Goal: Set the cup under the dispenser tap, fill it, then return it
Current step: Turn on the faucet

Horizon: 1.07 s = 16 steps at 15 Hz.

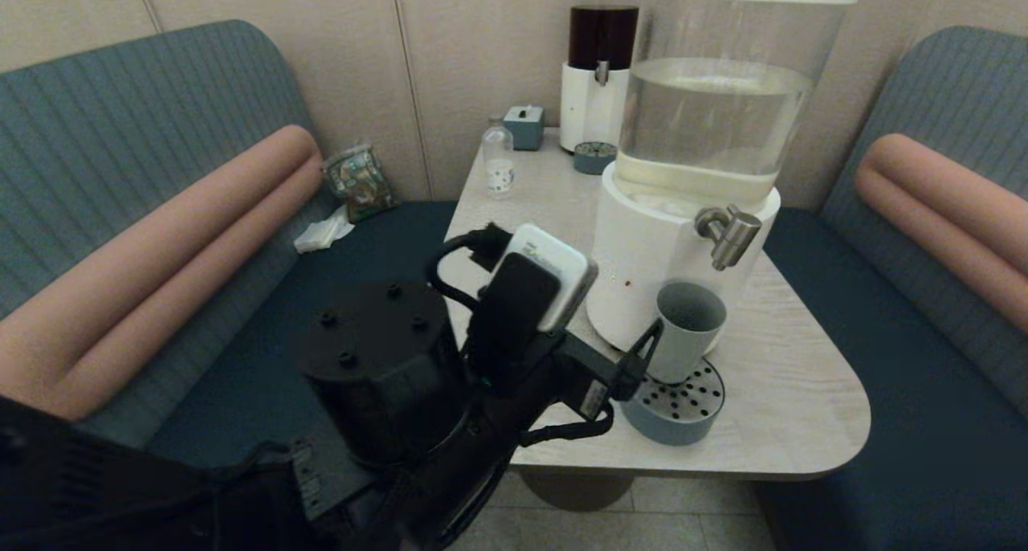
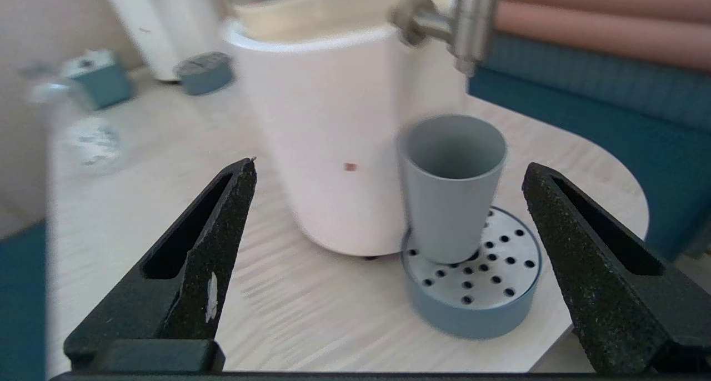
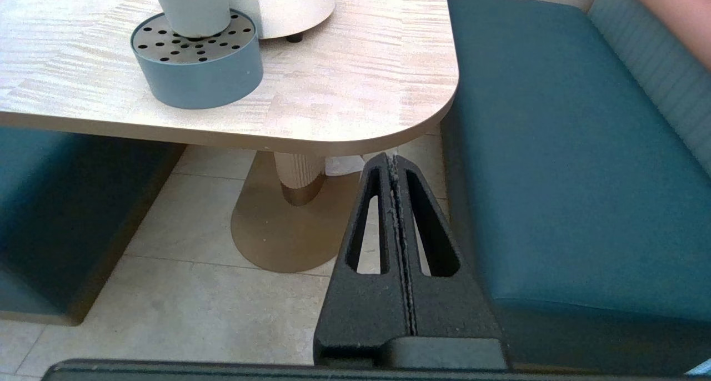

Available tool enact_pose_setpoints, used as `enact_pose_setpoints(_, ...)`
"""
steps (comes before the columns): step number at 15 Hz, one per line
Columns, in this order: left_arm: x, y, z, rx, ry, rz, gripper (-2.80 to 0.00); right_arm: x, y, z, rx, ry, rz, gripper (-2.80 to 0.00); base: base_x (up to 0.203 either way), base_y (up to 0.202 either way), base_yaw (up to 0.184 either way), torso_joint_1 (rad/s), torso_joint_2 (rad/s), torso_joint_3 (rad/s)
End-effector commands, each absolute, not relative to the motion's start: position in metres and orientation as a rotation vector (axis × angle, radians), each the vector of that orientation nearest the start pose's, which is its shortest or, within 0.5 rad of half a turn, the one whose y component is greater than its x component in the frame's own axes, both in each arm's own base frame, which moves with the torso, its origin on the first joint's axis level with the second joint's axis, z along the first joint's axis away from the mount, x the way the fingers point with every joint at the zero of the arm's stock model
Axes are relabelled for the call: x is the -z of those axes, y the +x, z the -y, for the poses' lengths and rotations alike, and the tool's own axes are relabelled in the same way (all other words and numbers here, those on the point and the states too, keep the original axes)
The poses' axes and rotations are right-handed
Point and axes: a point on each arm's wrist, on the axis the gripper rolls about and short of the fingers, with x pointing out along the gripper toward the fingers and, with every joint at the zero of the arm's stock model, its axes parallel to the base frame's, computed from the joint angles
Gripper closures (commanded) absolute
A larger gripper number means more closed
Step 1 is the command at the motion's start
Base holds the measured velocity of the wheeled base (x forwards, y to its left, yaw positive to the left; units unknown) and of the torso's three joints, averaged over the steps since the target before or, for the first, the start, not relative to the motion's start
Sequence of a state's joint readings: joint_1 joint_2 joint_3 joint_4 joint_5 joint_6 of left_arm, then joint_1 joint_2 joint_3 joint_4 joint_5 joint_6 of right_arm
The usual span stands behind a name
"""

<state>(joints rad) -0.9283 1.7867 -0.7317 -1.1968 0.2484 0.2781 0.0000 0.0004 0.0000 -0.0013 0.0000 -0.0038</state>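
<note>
The small grey-blue tapered plastic cup [image 1: 687,328] stands upright on the round perforated drip tray [image 1: 679,421], under the brushed-steel dispenser tap [image 1: 729,234]. It sits at two o'clock from the left tool [image 2: 389,175], which gapes wide and empty. The right tool [image 3: 393,161] hangs pinched closed below the tabletop [image 3: 344,86].

The robot's left arm reaches forward and to the right, its left gripper [image 2: 389,175] held level with jaws spread wide and nothing between the two black fingers [image 2: 211,242]. The right gripper [image 3: 394,161] hangs low, its jaws pressed together and empty, pointing slightly downward, out of the head camera's sight.
</note>
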Motion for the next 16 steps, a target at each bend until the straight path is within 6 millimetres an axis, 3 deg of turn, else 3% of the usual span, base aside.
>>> enact_pose_setpoints(1,-0.215,0.178,0.227,0.631,0.153,0.268,-2.80,-0.076,-0.023,0.000,0.000,-0.005,0.002,0.00,0.000,0.000,0.000,0.000,0.00,0.000)
enact_pose_setpoints(2,-0.219,0.172,0.216,0.610,0.149,0.275,-2.80,-0.076,-0.023,0.000,0.000,-0.005,0.002,0.00,0.000,0.000,0.000,0.000,0.00,0.000)
enact_pose_setpoints(3,-0.224,0.165,0.205,0.586,0.147,0.284,0.00,-0.076,-0.023,0.000,0.000,-0.005,0.001,0.00,0.000,0.000,0.000,0.000,0.00,0.000)
enact_pose_setpoints(5,-0.229,0.156,0.185,0.523,0.149,0.289,0.00,-0.076,-0.023,0.000,0.000,-0.005,0.000,0.00,0.000,0.000,0.000,0.000,0.00,0.000)
enact_pose_setpoints(11,-0.238,0.172,0.121,0.196,0.193,0.261,0.00,-0.076,-0.023,0.000,0.000,-0.005,0.002,0.00,0.000,0.000,0.000,0.000,0.00,0.000)
enact_pose_setpoints(16,-0.241,0.162,0.090,-0.135,0.231,0.152,0.00,-0.076,-0.023,0.000,0.000,-0.005,0.001,0.00,0.000,0.000,0.000,0.000,0.00,0.000)
